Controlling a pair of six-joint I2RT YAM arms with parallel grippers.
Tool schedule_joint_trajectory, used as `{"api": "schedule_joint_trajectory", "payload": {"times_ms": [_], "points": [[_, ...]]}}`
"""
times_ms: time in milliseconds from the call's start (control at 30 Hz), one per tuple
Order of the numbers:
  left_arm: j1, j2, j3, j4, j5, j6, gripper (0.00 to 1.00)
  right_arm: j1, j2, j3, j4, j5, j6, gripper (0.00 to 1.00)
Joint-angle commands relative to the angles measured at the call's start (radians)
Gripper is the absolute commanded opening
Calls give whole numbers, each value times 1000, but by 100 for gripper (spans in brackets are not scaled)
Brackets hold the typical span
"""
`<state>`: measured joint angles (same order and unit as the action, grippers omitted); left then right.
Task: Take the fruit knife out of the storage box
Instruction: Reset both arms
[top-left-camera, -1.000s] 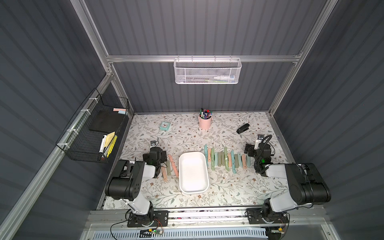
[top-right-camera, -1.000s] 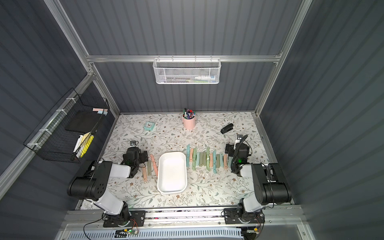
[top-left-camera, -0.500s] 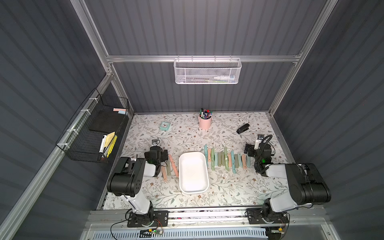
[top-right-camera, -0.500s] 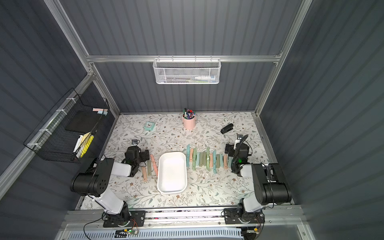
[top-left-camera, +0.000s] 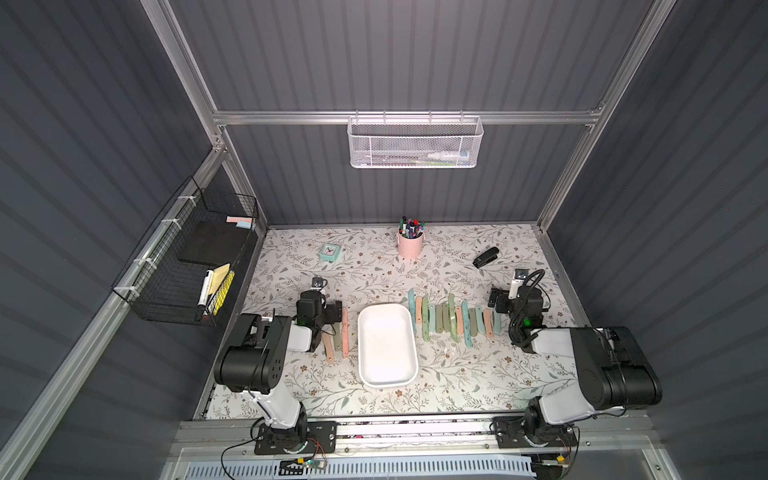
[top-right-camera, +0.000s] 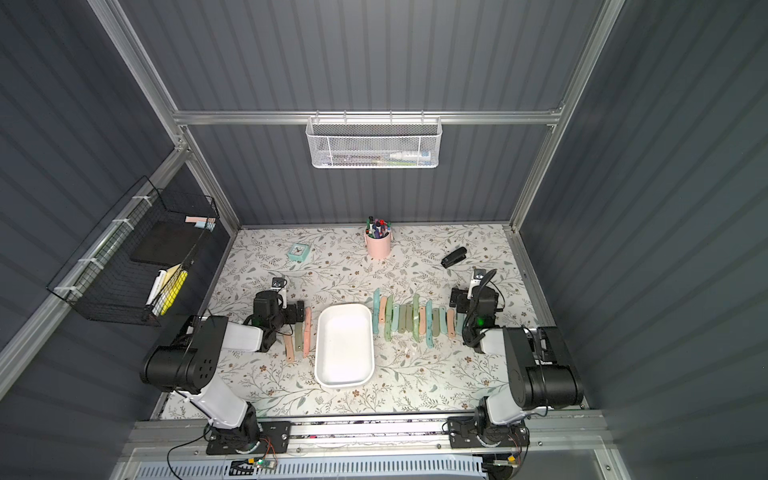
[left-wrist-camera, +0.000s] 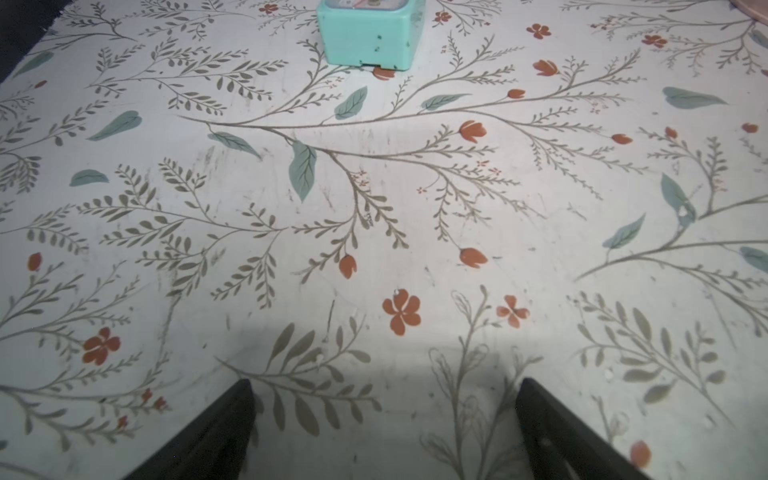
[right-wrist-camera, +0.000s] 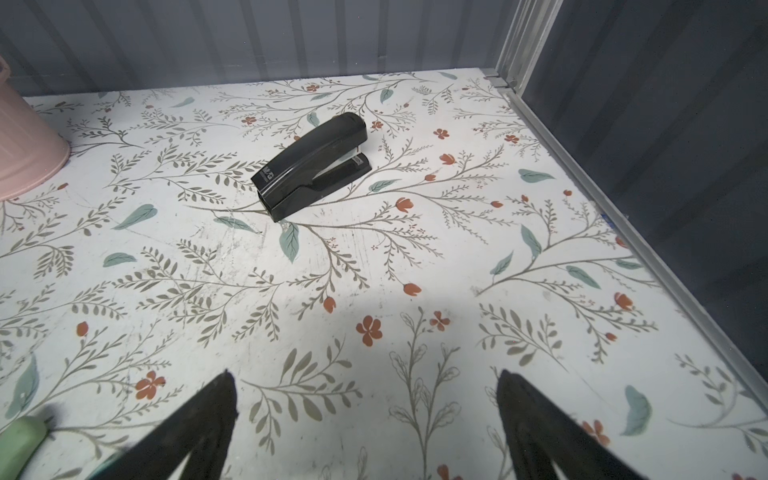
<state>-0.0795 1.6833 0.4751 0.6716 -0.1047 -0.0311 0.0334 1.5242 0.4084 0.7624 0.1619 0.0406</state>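
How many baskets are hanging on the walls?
2: a white mesh basket on the back rail, a black wire basket on the wall at the robot's left. No others visible.

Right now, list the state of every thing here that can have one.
storage box, empty
fruit knives, all outside the box, lying in rows on both its sides
left end effector, open, holding nothing
right end effector, open, holding nothing
stapler, shut
pen cup, upright, full
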Motion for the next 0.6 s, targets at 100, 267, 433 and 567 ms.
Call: {"api": "schedule_joint_trajectory", "payload": {"times_ms": [100, 267, 433, 567], "points": [[6, 19, -13, -63, -126, -35, 99, -4, -10, 16, 14, -5, -7, 99], [6, 19, -14, -61, -127, -35, 99, -3, -9, 16, 14, -5, -7, 99], [6, 20, -14, -60, -128, -35, 99, -4, -9, 16, 14, -5, -7, 99], [3, 12, -39, -27, -220, -69, 99, -4, -9, 16, 14, -5, -7, 99]]}}
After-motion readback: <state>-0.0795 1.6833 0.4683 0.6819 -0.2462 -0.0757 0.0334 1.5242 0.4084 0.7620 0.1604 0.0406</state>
